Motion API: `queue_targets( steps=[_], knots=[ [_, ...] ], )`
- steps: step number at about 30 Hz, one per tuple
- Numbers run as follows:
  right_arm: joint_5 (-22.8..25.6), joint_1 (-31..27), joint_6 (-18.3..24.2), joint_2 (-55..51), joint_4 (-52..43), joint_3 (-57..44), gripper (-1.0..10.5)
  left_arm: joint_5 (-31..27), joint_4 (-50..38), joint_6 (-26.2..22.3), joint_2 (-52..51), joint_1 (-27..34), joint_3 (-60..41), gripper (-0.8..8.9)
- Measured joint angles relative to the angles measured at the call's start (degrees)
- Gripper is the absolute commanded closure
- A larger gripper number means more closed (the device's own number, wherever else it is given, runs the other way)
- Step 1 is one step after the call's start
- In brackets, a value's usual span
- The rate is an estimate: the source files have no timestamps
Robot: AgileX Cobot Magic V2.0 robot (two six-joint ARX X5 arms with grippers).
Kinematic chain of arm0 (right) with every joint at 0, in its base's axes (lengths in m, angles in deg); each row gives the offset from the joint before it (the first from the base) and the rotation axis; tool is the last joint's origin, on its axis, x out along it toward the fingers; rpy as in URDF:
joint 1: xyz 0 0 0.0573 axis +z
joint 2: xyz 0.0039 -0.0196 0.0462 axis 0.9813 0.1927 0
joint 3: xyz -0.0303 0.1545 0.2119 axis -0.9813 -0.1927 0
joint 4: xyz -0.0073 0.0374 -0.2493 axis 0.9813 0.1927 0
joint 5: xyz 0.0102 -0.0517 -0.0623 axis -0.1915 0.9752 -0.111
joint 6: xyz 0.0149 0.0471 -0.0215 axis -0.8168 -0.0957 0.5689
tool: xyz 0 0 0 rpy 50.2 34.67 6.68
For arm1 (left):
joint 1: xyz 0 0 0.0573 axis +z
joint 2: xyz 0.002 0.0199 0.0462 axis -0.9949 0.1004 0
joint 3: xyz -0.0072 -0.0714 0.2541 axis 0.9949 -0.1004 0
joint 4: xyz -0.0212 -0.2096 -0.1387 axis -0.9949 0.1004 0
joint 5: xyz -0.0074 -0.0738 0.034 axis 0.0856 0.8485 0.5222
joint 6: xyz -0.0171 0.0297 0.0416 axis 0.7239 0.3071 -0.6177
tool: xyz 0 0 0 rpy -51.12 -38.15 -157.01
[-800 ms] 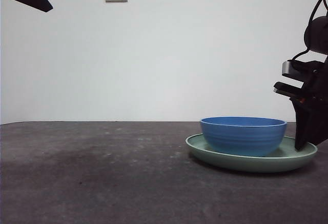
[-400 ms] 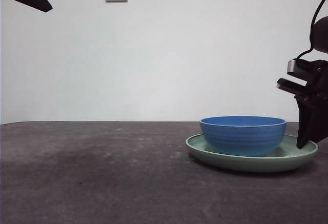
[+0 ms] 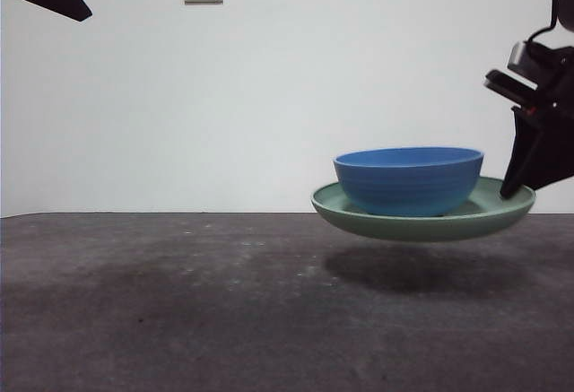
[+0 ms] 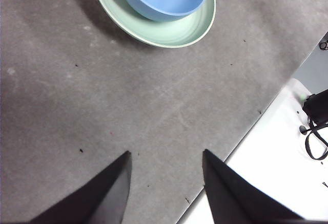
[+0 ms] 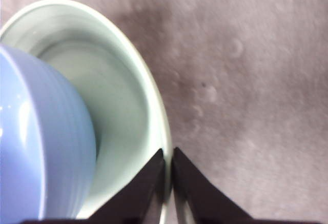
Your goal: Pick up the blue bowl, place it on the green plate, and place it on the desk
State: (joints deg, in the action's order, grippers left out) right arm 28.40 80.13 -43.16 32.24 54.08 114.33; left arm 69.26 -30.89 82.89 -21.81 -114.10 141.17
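Lifted off desk (image 3: 179, 302): green plate (image 3: 484, 215) carrying blue bowl (image 3: 408, 179), rim pinched in right pincer (image 5: 168, 175).

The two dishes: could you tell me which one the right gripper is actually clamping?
The green plate: the right gripper pinches its rim, while the blue bowl merely rides inside it.

low level front view, two downward wrist views

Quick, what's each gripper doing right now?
Left gripper: open, holding nothing.
Right gripper: shut on the green plate rim.
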Motion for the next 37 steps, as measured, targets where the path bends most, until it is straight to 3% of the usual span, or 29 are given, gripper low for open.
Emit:
queue_targets(
  steps=[10, 19, 30, 37],
  knots=[
    [-0.7, 8.2, -5.7, -0.2, -5.0, 0.0, 9.4, 0.0, -0.7, 0.0, 0.0, 0.0, 0.0, 5.91],
    [2.6, 17.0, -12.0, 0.6, -12.1, 0.0, 9.4, 0.0, -1.2, 0.0, 0.0, 0.0, 0.0, 5.91],
    [4.5, 20.0, -16.9, 10.4, -19.2, 0.0, 9.4, 0.0, -1.2, 0.0, 0.0, 0.0, 0.0, 5.91],
    [4.7, 20.0, -17.7, 14.7, -20.0, 0.0, 9.4, 0.0, -1.2, 0.0, 0.0, 0.0, 0.0, 5.91]
  ],
)
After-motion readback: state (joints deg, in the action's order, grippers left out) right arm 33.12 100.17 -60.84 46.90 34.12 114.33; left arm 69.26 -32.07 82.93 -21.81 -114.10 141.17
